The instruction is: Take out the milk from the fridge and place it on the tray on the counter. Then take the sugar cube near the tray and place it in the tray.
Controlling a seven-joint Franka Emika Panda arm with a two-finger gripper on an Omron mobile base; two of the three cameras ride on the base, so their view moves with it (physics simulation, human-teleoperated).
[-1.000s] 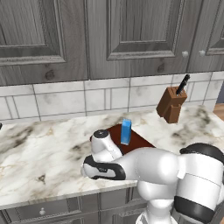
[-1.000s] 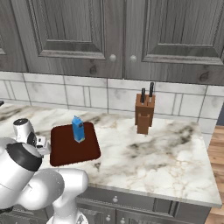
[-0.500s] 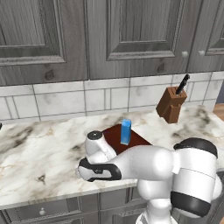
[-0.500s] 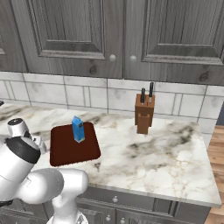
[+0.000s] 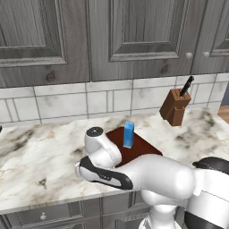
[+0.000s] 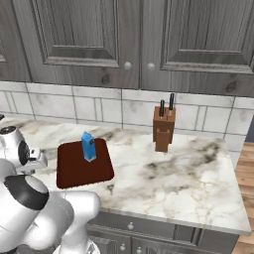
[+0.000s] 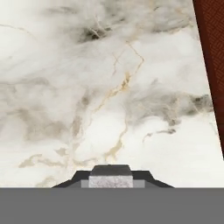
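The milk, a small blue carton, stands upright on the dark red-brown tray on the marbled counter. My arm reaches down to the counter just left of the tray. In the hand view my gripper is shut on the sugar cube, a pale grey-white block pinched between the two dark fingertips low over the marble. The tray's edge runs along the right side of that view.
A brown knife block stands at the back of the counter, right of the tray. Grey wall cabinets hang above a tiled backsplash. Bare marble stretches to the left of the tray and to the right of the knife block.
The jaws have closed on the sugar cube. The wrist and forearm have shifted a little to the left over the counter. Milk and tray stay put.
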